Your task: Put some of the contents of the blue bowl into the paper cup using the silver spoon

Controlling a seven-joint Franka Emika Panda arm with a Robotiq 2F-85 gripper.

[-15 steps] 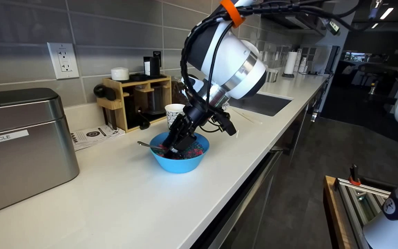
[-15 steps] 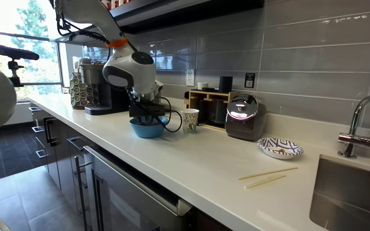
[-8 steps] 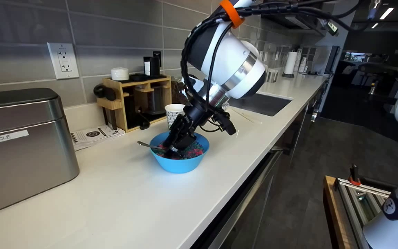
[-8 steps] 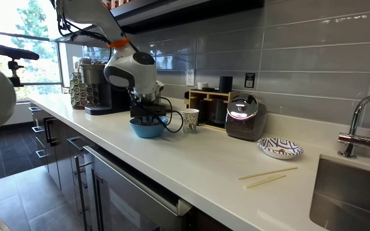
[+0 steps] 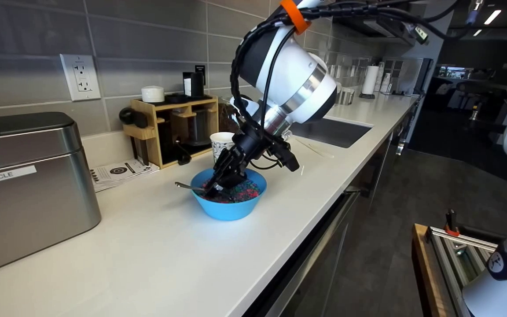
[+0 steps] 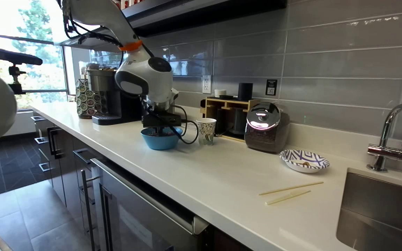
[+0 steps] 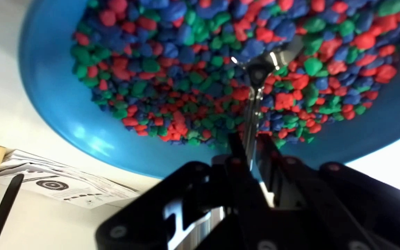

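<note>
one bowl (image 5: 229, 212), its pieces (image 7: 172, 90) more than i can count; one cup (image 6: 206, 131) near it; one spoon (image 7: 253, 107), head inside the bowl. the arm (image 5: 295, 83) slants down over it, claw (image 7: 249, 139) pinched on the spoon's handle.

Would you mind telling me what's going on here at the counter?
A robot arm has its fingers closed on the handle of a metal spoon. The spoon's head lies among red, blue and green pieces in a blue bowl, apparently for scooping. A paper cup stands upright near the bowl; whether it holds anything doesn't show.
</note>
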